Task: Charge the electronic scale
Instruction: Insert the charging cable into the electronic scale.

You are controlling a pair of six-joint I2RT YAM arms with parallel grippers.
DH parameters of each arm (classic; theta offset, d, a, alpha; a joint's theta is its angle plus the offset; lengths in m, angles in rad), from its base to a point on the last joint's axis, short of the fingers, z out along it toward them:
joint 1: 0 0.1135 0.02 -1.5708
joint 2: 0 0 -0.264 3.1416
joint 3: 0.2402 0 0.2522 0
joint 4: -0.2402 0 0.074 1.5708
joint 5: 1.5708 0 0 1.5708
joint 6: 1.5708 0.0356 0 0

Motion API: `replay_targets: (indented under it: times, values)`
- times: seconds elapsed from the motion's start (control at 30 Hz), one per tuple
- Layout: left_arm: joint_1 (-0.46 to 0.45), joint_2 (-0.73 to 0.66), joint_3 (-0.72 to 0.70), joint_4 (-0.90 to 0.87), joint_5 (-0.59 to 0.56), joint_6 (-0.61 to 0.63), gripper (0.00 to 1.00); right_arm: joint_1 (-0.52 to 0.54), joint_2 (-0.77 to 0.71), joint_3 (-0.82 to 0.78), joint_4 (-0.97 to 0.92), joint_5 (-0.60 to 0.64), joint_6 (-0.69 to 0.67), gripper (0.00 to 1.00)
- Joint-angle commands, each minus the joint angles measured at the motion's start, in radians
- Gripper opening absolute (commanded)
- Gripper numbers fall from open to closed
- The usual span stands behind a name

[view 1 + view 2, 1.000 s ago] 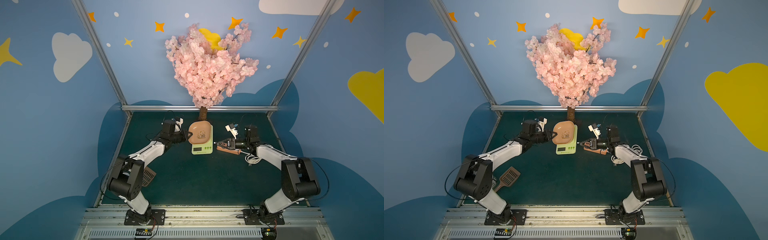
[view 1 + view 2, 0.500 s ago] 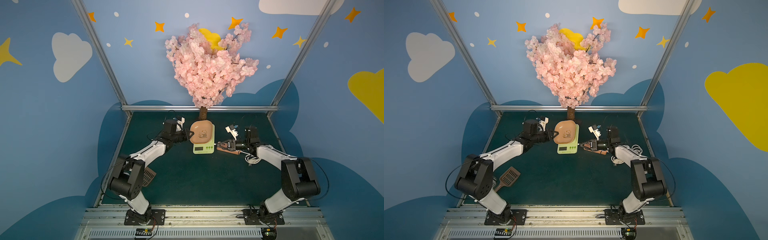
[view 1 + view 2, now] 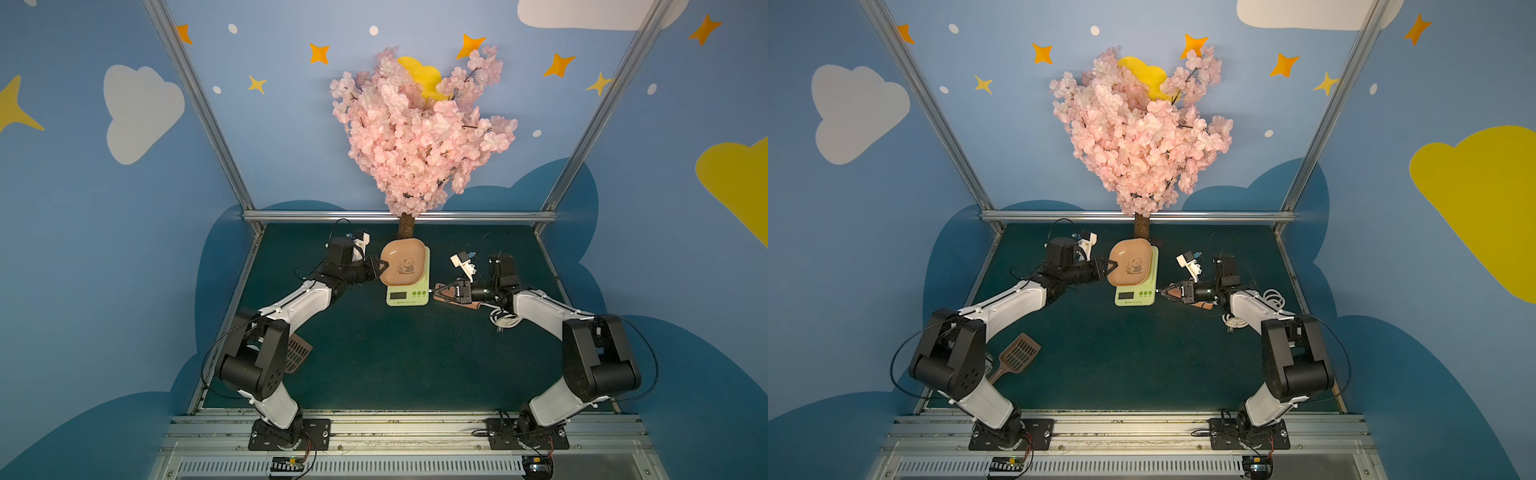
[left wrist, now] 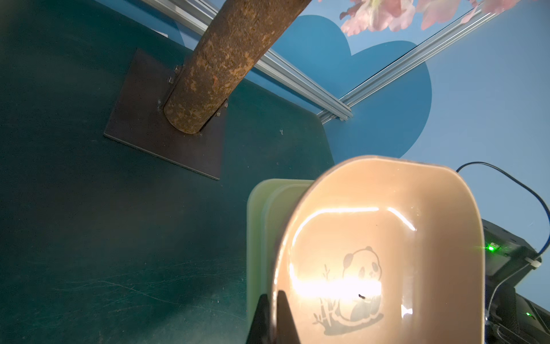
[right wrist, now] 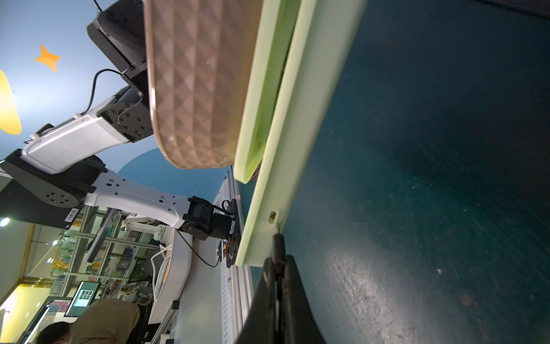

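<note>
While the electronic scale [image 3: 407, 293] is set on the desk [image 3: 374, 357] before the tree trunk [image 3: 406, 226], its panda tray [image 4: 372, 238] is clamped at the rim by the left pincer [image 3: 380, 266]; a thin black plug [image 5: 278, 244] is pinched in the right pincer [image 3: 437, 286], just beside the scale's right edge.

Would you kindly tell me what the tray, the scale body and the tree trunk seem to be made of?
Tray: probably glossy moulded plastic; bright glare inside, faceted pattern underneath.
Scale body: pale-green matte plastic, judging by smooth rounded edges.
Tree trunk: rough, rust-brown, mottled surface, fixed to a dark plate; painted metal or resin, unclear which.
</note>
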Motion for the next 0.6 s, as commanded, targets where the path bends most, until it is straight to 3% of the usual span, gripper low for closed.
replay_targets:
  times: [0.0,0.57]
  values:
    - [-0.006,-0.008,0.027,0.066,0.03,-0.001,0.03,0.001,-0.025,0.001,0.037,-0.025,0.017,0.0]
    - [-0.015,-0.002,0.027,0.083,0.037,-0.004,0.03,0.002,-0.024,0.001,0.038,-0.001,0.03,0.0]
